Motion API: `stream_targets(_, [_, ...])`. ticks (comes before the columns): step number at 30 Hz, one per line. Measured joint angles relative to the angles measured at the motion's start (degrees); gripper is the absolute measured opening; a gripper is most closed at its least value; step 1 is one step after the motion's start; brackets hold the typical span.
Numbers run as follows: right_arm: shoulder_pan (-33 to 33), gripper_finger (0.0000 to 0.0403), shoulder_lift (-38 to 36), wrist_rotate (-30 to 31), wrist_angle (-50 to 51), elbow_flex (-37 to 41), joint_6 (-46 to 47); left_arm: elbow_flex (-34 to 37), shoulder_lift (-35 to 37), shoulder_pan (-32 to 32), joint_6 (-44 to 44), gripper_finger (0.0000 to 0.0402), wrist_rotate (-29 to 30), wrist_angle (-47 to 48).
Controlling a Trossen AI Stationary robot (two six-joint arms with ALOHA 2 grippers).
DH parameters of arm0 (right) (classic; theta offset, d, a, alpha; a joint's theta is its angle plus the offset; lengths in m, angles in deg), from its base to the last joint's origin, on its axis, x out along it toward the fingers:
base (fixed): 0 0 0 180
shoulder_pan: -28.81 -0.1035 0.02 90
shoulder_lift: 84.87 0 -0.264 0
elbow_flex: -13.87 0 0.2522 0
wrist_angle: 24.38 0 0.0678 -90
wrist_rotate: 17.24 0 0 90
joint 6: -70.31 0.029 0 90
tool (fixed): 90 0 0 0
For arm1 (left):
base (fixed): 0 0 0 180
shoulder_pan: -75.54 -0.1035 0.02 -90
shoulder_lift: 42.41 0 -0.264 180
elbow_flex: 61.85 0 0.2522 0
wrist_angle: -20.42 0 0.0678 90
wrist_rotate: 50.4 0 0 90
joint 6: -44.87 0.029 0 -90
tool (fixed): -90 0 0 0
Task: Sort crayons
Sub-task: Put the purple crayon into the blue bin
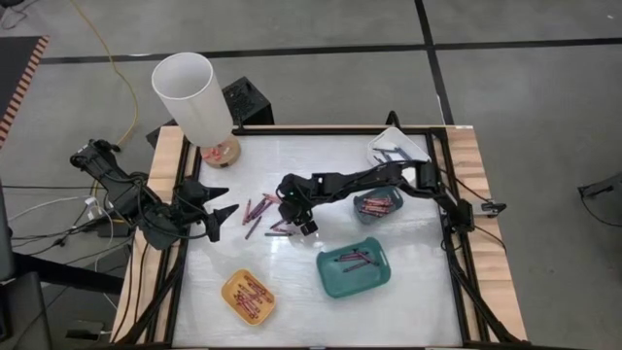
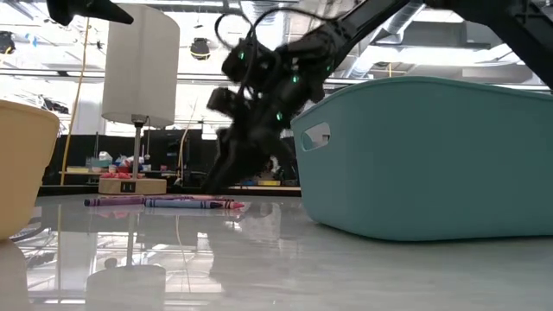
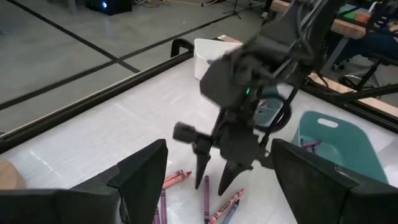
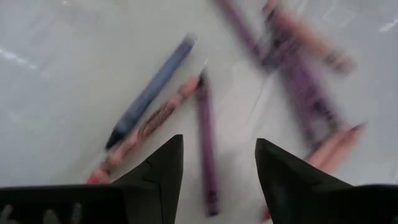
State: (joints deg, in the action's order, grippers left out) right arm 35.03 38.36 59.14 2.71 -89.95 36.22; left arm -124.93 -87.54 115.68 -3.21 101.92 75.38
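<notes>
Crayons [image 1: 262, 216] lie loose mid-table, more sorted in the trays. Right claw [image 4: 214, 165] hangs open over a purple crayon [image 4: 206, 146], holding nothing. Left claw [image 1: 222, 205] waits open by the table's left edge, empty too. They look light, stiff, snappable and prone to rolling, so I'd pinch mid-length across the paper wrap.

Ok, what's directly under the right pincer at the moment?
Loose crayons on the white table: a purple one lies between the open tips of the right pincer, a blue and a pink one beside it. Crayons farther off are blurred.
</notes>
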Motion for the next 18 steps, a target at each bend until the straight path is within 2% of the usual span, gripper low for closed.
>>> stream_targets(9, [0.3, 0.019, 2.5, 1.1, -0.6, 0.0, 1.9, 0.0, 0.0, 0.0, -0.2, 0.0276, -0.1, 0.3])
stream_targets(18, [1.2, 0.0132, 2.5, 1.8, 1.8, 0.0, 4.1, 0.0, 0.0, 0.0, -0.3, 0.0276, -0.1, 0.3])
